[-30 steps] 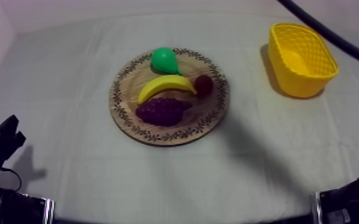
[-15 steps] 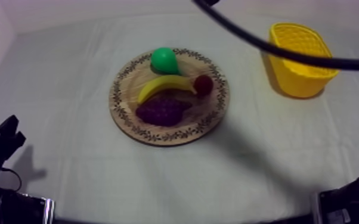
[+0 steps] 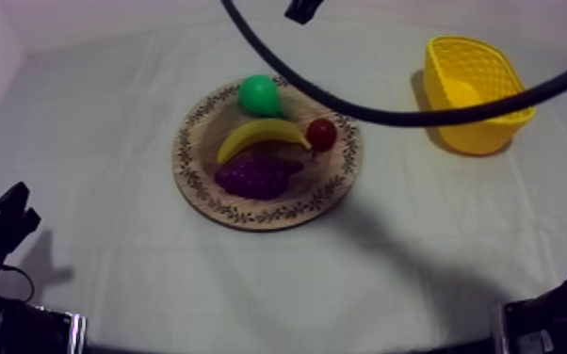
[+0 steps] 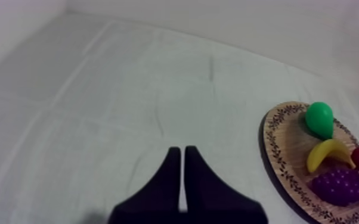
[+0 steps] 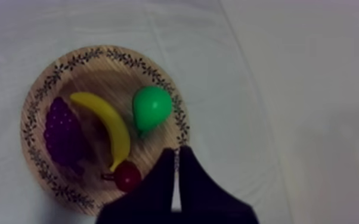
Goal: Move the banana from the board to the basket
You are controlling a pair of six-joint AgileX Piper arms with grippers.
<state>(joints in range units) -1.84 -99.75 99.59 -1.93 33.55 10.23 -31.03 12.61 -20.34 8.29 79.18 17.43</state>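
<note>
Banana point(image 3: 261, 137) lies central on board point(image 3: 250, 215), between pear point(image 3: 259, 95) and grapes point(image 3: 257, 175). Right hand point(image 5: 178, 152) hovers over far-right rim, narrow, empty; left hand point(image 4: 179, 150) narrow, idle near left. Step: approach. Next: open wide, descend on banana. Basket point(image 3: 476, 94) far right.

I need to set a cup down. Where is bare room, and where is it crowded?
Bare cloth lies between the board and the basket, and on the board's other side. The board is crowded: pear, banana, grapes and small red fruit lie close together.
</note>
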